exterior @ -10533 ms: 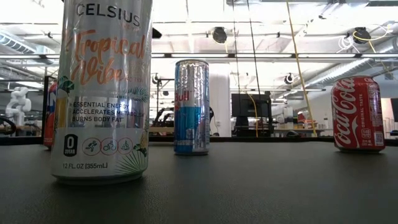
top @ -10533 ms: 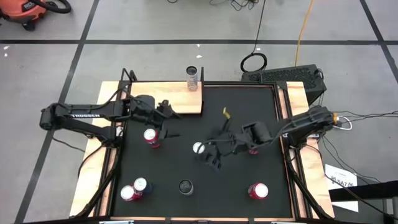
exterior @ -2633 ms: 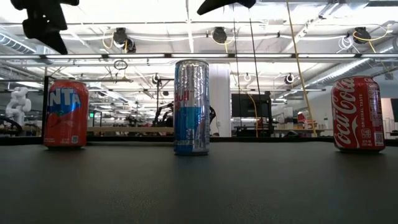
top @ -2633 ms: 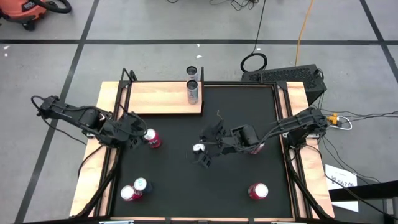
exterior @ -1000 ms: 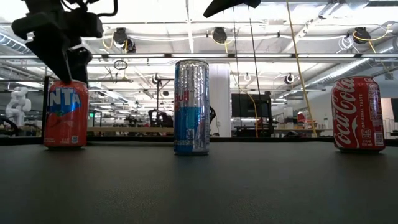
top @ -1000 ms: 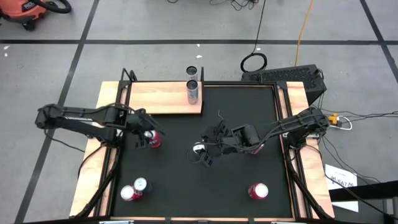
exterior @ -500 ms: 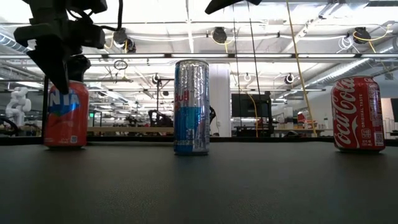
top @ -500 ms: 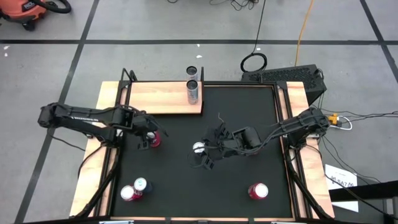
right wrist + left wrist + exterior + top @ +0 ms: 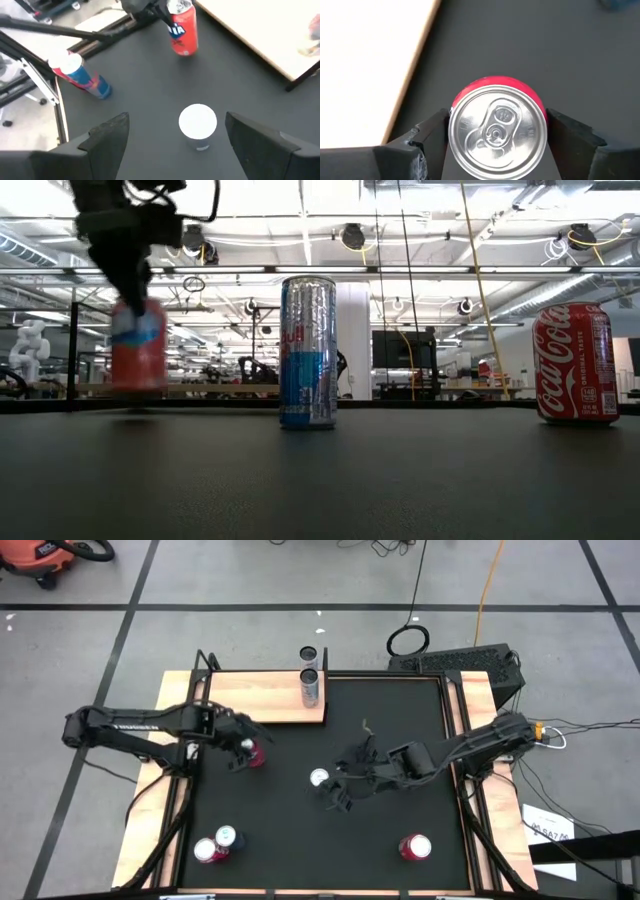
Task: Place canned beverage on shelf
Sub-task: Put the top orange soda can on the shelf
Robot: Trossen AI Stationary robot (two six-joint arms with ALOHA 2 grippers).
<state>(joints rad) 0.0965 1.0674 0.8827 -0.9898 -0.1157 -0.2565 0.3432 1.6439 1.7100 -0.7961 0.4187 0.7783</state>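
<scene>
On the bench's left, my left tool (image 9: 247,752) is clamping a red can (image 9: 257,754) from both sides; the low view is showing that can (image 9: 137,345) lifted clear of the black mat (image 9: 300,810). It is hanging just in front of the wooden shelf (image 9: 250,698), where two silver cans are standing at the right end. Toward the middle, my right tool (image 9: 335,787) is hovering with its fingers apart beside a white-topped can (image 9: 319,778), touching nothing.
</scene>
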